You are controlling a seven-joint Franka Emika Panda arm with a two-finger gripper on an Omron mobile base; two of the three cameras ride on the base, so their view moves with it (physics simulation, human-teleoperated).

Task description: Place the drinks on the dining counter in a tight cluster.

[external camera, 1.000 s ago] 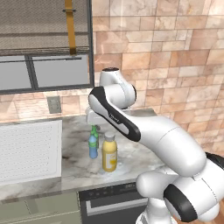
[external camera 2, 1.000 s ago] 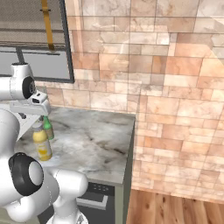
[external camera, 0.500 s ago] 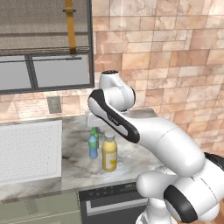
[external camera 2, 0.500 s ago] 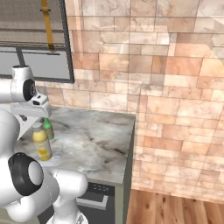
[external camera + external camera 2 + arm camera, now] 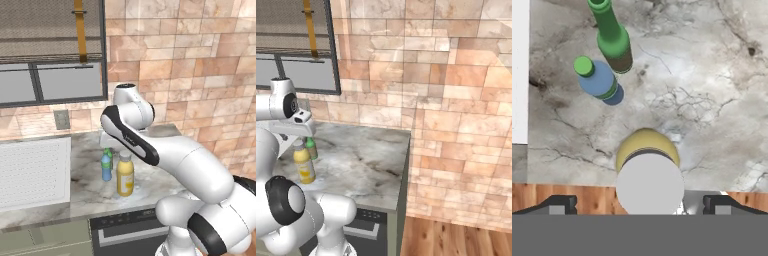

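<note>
Marble counter, yellow bottle, blue bottle, green bottle

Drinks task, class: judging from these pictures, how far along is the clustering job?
Not done yet, though the yellow bottle, blue bottle and green glass bottle stand close together on the marble counter. In hand: nothing; the gripper hangs open above the yellow bottle's grey cap. Left: grasping the yellow bottle and placing it in a tight cluster with the others.

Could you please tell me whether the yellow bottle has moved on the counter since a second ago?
No. The yellow bottle stands at the same spot beside the blue bottle, just right of the white panel, as before; only the arm above has shifted slightly.
</note>
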